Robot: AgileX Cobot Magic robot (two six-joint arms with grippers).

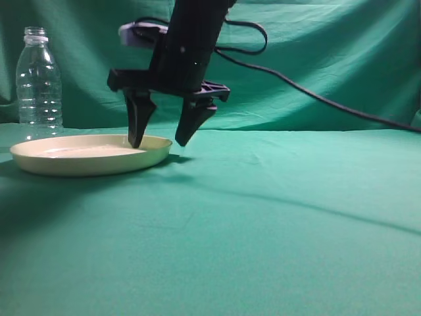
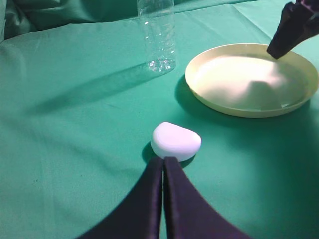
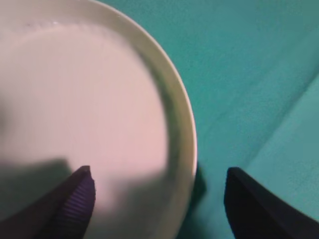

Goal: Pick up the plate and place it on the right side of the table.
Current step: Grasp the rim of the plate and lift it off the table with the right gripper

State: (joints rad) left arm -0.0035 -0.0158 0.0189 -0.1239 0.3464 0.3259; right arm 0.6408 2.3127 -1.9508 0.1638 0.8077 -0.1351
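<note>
The pale cream-yellow plate (image 1: 79, 158) lies flat on the teal-green table (image 1: 263, 217) at the left. My right gripper (image 1: 158, 141) is open and straddles the plate's right rim, one finger inside the plate, the other outside it. In the right wrist view the plate's rim (image 3: 182, 129) runs between the two fingertips of that gripper (image 3: 157, 172). In the left wrist view the plate (image 2: 239, 84) lies at the upper right, with a right finger (image 2: 289, 30) over its far edge. My left gripper (image 2: 164, 160) is shut and empty, away from the plate.
A clear plastic bottle (image 1: 38, 82) stands upright behind the plate at the far left; it also shows in the left wrist view (image 2: 157, 35). A small white rounded object (image 2: 176, 141) lies on the cloth just ahead of the left gripper. A green backdrop cloth (image 1: 329, 59) hangs behind.
</note>
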